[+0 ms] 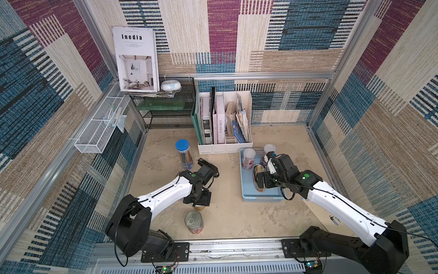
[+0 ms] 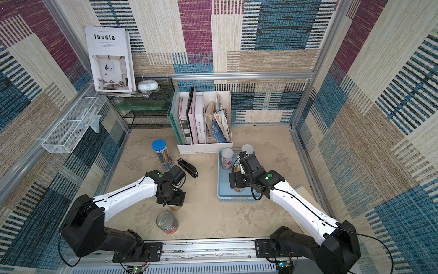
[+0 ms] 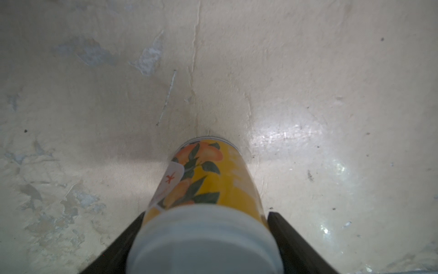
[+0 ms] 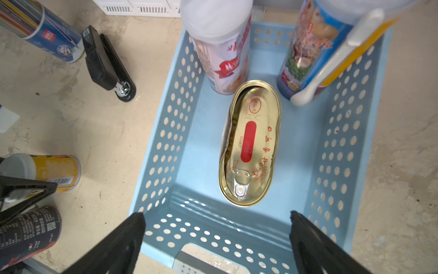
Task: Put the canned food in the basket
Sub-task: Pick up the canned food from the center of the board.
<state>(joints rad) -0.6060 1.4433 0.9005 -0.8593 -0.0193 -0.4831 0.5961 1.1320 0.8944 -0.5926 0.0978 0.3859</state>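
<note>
A blue-capped pencil tube (image 1: 184, 154) stood upright just beside a black stapler (image 2: 187, 168). Behind them, a white file holder (image 1: 225, 146) held books, and a magazine (image 1: 135, 59) leaned against the wall.

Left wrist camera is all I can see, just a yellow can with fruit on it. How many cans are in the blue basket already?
Observer: Three are in the basket: a pink-labelled can, a blue-labelled can and a flat gold tin.
Operator: Are any left outside?
Observer: Besides your yellow can, one steel pull-ring can stands near it on the table.
Operator: What's the other hand doing?
Observer: The right hand is open over the basket, holding nothing.
</note>
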